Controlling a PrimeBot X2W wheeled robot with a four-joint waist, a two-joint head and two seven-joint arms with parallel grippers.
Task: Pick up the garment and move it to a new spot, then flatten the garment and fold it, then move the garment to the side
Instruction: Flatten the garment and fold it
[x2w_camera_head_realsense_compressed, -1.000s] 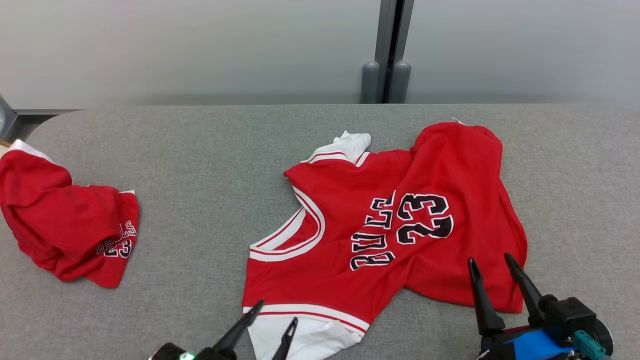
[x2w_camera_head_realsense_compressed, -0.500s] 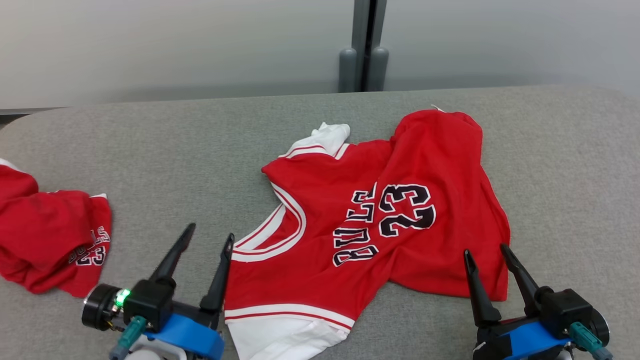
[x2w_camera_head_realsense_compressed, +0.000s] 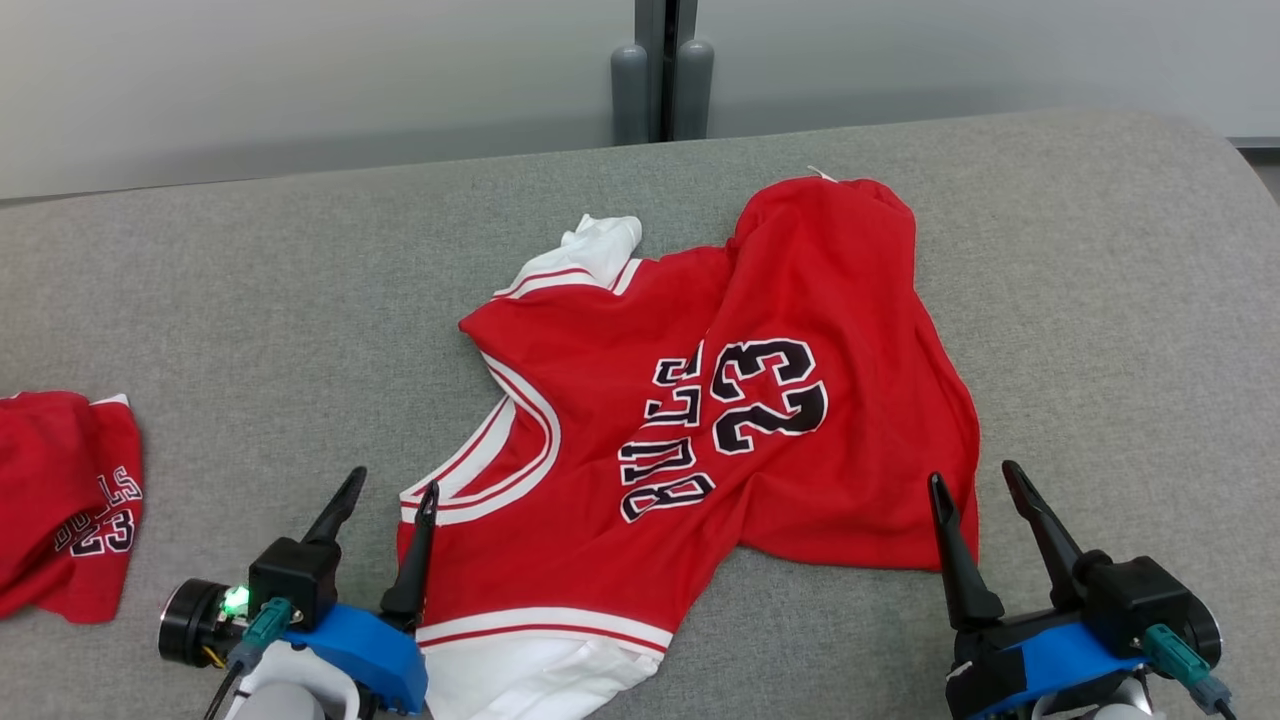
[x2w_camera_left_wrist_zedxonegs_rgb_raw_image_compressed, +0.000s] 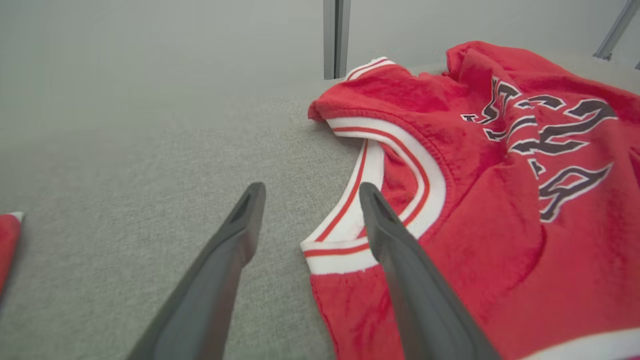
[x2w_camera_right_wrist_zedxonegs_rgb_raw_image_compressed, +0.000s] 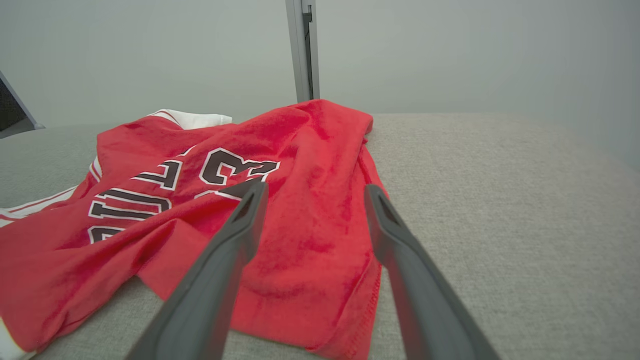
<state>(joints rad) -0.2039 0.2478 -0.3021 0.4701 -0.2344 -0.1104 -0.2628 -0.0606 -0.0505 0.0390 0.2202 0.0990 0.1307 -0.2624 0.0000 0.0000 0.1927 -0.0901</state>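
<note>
The jersey (x2w_camera_head_realsense_compressed: 700, 420) lies rumpled at the centre of the head view on the grey table (x2w_camera_head_realsense_compressed: 250, 300), with "BULLS 23" face up. Its white-trimmed collar is toward the lower left and its red hem toward the lower right. The left gripper (x2w_camera_head_realsense_compressed: 395, 480) sits at lower left, fingers spread wide and empty. In the left wrist view one finger lies across the collar trim and the other over bare table; contact cannot be told. The right gripper (x2w_camera_head_realsense_compressed: 972, 472) sits at lower right, also wide and empty, its tips at the hem. A second jersey (x2w_camera_head_realsense_compressed: 60, 490) is bunched at the left edge, well apart.
</note>
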